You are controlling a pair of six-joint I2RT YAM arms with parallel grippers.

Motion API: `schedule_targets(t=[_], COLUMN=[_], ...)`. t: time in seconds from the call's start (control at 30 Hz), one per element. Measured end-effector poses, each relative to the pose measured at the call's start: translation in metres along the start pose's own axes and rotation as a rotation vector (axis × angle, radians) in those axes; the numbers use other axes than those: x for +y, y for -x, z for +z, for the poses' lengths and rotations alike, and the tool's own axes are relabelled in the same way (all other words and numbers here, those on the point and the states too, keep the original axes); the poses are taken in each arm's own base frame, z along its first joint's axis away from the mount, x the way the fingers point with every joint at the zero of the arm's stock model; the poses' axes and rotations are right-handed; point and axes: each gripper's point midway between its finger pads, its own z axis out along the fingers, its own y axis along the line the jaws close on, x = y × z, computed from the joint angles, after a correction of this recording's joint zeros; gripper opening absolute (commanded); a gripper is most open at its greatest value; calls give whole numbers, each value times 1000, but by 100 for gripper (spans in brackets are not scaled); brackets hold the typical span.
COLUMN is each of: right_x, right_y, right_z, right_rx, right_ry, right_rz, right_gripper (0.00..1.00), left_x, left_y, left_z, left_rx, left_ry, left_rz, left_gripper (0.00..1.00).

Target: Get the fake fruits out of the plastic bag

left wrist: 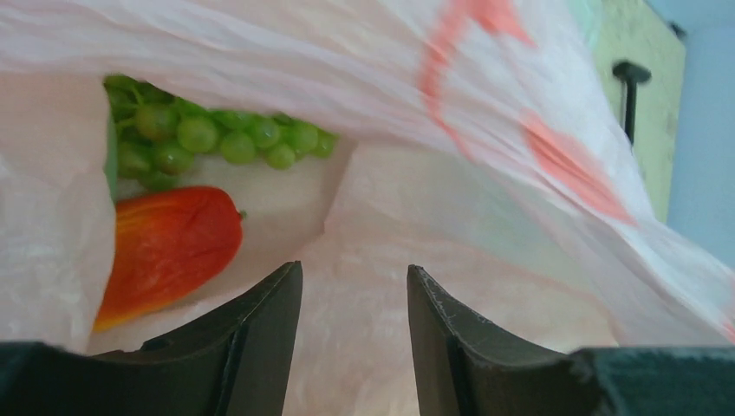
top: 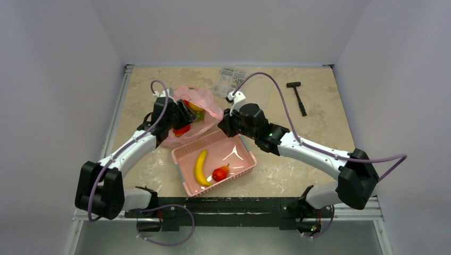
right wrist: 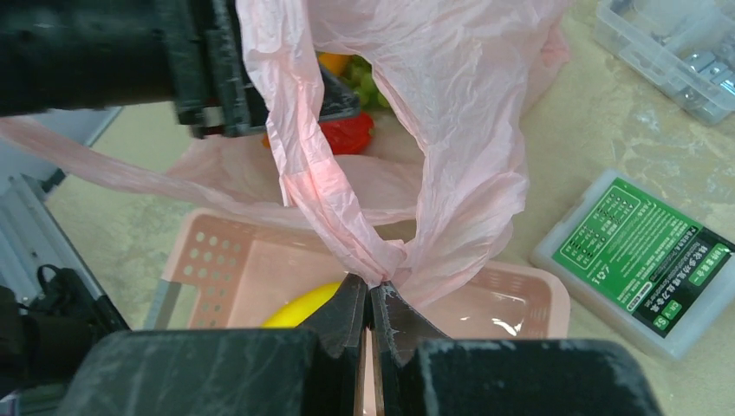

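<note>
The pink plastic bag [top: 205, 101] lies behind the pink basket, its mouth held up. My right gripper [right wrist: 371, 290] is shut on the bag's twisted handle [right wrist: 347, 234], above the basket. My left gripper [left wrist: 355, 277] is open inside the bag's mouth, with only bag film [left wrist: 485, 113] beyond its fingers. Left of it in the bag lie a green grape bunch [left wrist: 217, 139] and a red-orange fruit [left wrist: 165, 251]. A red fruit [right wrist: 347, 132] shows in the bag in the right wrist view too. A yellow banana [top: 200, 167] and a red fruit [top: 220, 172] lie in the basket.
The rigid pink latticed basket [top: 242, 147] stands in front of the bag, near the table's front edge. A green-labelled box [right wrist: 641, 260] and a clear parts box [right wrist: 667, 43] lie to the right of the bag. A black hammer [top: 297, 98] lies at the back right.
</note>
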Motion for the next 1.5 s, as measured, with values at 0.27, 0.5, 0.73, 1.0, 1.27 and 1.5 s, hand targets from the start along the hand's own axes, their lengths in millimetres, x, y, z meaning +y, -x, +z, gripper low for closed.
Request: schedule_targets(t=[0.27,0.5,0.73,1.0,1.27,1.5], right_x=[13,17,19,22,24,26], right_y=[27,29,28,27,27,28], right_z=[-11,-12,-12,-13,-13,-14], right_rx=[-87,-89,-85,-81,-78,-78], right_ry=[49,66,78,93,103,117], right_rz=[46,58,57,54,50,49], right_gripper=[0,0,0,0,0,0], left_x=[22,40,34,29,21,29], left_y=[17,17,41,53,65,62], left_z=[61,98,113,126,118,117], left_rx=[-138,-208,-297,-347,-480,-500], left_ry=[103,158,144,105,-21,28], left_rz=[-284,-467,-561,-646,-663,-658], left_gripper=[56,66,81,52,50,61])
